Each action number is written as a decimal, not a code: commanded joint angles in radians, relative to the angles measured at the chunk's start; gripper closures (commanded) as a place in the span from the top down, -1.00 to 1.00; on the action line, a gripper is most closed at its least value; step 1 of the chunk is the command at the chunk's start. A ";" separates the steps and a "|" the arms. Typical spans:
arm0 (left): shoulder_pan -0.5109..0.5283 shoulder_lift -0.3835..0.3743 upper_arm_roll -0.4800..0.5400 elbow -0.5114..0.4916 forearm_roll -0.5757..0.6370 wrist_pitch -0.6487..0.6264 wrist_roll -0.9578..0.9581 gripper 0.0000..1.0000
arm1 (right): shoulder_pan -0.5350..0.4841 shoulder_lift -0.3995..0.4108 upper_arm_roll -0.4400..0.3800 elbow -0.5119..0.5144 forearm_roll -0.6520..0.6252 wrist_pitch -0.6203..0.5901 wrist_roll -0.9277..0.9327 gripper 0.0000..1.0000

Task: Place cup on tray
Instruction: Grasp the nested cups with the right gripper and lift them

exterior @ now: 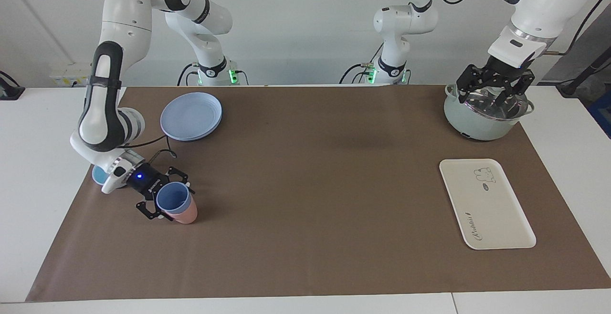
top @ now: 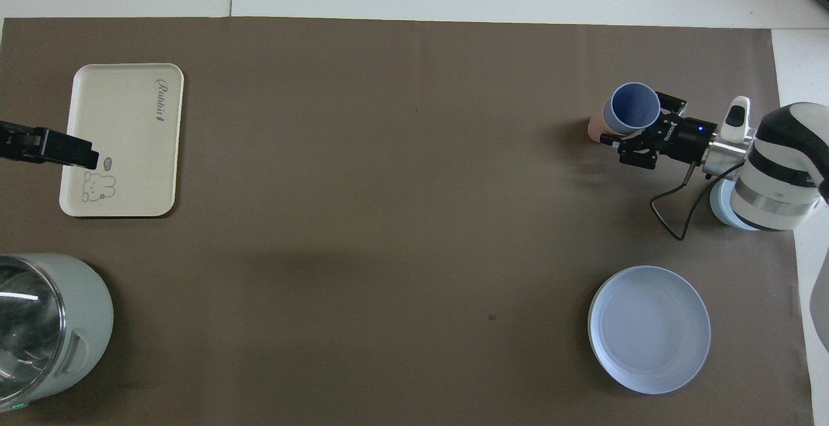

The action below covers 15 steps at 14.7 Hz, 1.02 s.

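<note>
The blue cup [exterior: 173, 198] stands nested in a pink cup [exterior: 185, 214] on the brown mat at the right arm's end of the table. It also shows in the overhead view [top: 633, 107]. My right gripper [exterior: 171, 198] is low at the cup, open, with one finger on each side of it. The cream-white tray [exterior: 484, 204] with the bear drawing lies flat at the left arm's end, and it also shows in the overhead view [top: 123, 138]. My left gripper [exterior: 494, 89] waits open in the air over the tray, and it also shows in the overhead view [top: 90, 157].
A pale green pot [exterior: 484, 113] with a glass lid stands nearer to the robots than the tray. A round blue plate [exterior: 191, 116] lies nearer to the robots than the cups. A light-blue bowl [exterior: 99, 175] sits partly hidden under the right arm's wrist.
</note>
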 commanded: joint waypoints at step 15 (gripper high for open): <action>0.001 -0.025 0.002 -0.024 0.012 -0.005 0.013 1.00 | 0.024 0.005 0.003 -0.009 0.078 0.047 -0.053 -1.00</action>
